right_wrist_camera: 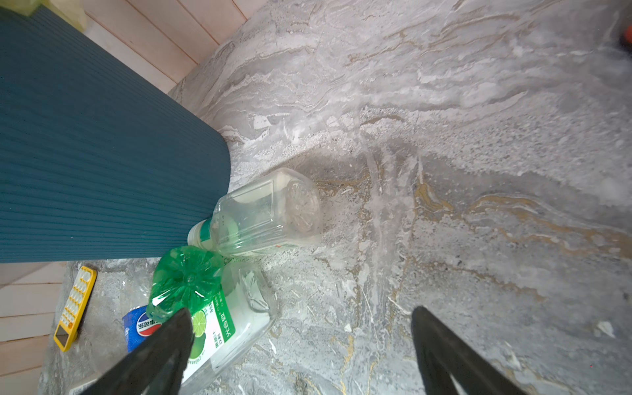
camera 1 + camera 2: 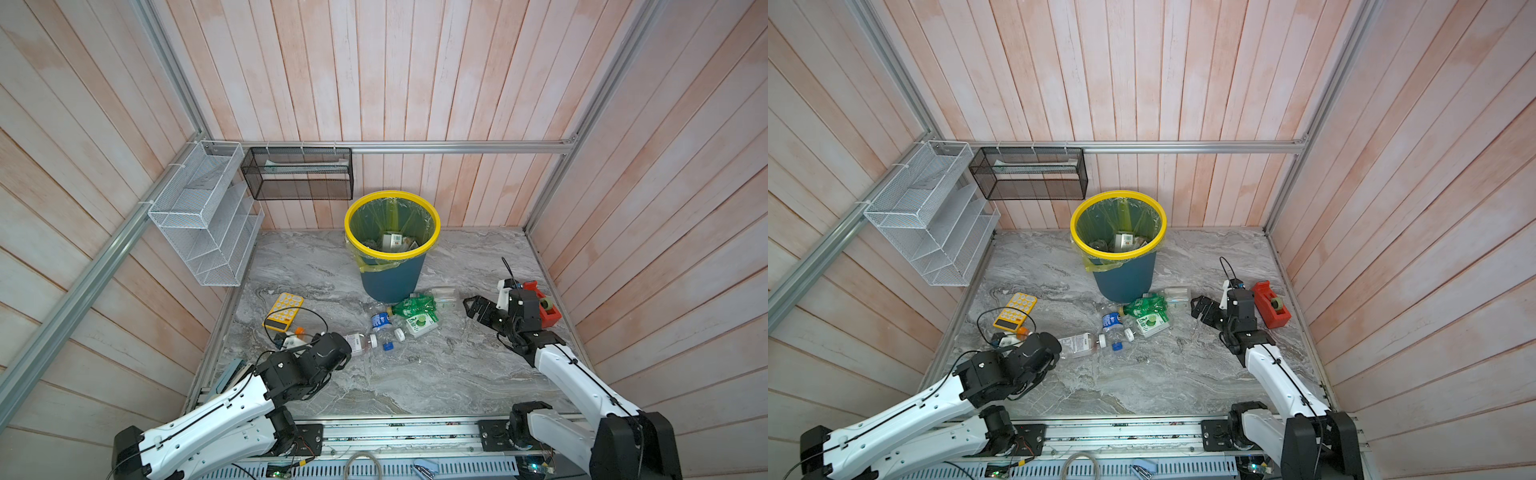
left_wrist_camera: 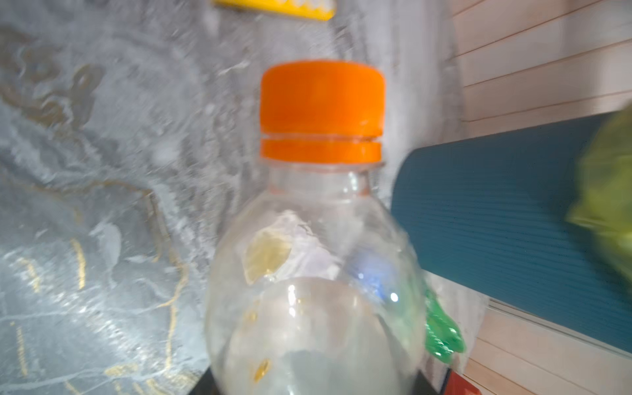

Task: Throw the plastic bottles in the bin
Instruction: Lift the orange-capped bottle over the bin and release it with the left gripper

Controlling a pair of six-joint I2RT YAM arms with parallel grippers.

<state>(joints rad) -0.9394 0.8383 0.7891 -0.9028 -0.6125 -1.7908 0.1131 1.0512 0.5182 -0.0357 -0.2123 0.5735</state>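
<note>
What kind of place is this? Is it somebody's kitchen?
Probably not a kitchen: it looks like a robot practice booth. Two robot arms are mounted on a metal rail, wood-panel walls box in a marble-look table, and a bin stands by scattered plastic bottles.

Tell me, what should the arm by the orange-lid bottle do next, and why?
Probably lift it a little. The orange-capped bottle fills the left wrist view, seemingly between the left jaws, and sits low near the table. The bin is far taller, so the bottle must rise before heading over its rim.
</note>
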